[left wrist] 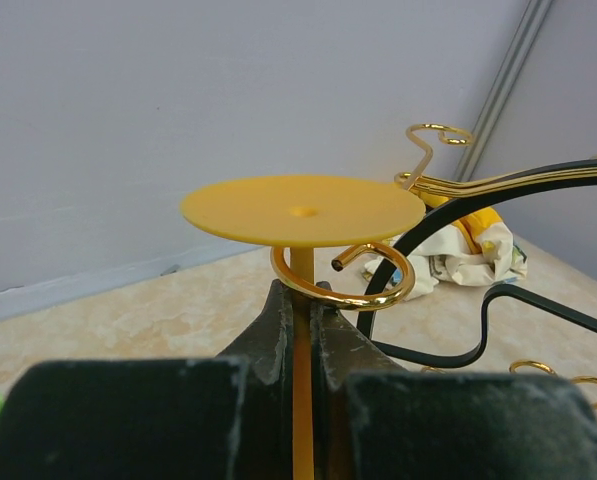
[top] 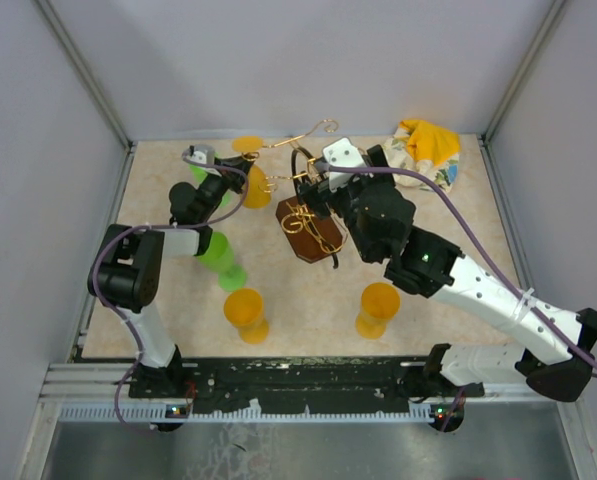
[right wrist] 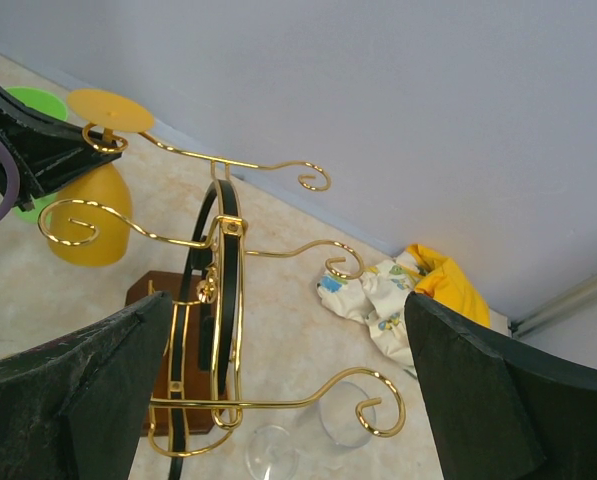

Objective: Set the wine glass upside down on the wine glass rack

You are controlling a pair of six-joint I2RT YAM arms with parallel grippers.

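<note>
The wine glass rack [top: 308, 212] is gold wire with curled arms on a dark brown wooden base [right wrist: 163, 340]. A yellow wine glass [top: 255, 186] hangs upside down at the rack's far-left arm, its flat foot [left wrist: 303, 210] on top. Its stem [left wrist: 303, 330] passes through a gold curl [left wrist: 343, 282]. My left gripper [left wrist: 303, 300] is shut on that stem just under the curl; it also shows in the top view [top: 240, 172]. My right gripper [right wrist: 288, 400] is open, its fingers [right wrist: 68, 390] spread either side of the rack's near arm without touching it.
Two yellow glasses [top: 246, 313] [top: 378, 308] stand upright near the front. A green glass [top: 221, 255] lies under my left arm. A yellow and white cloth [top: 428, 150] lies at the back right. A clear glass [right wrist: 348, 415] lies on the table beneath the rack.
</note>
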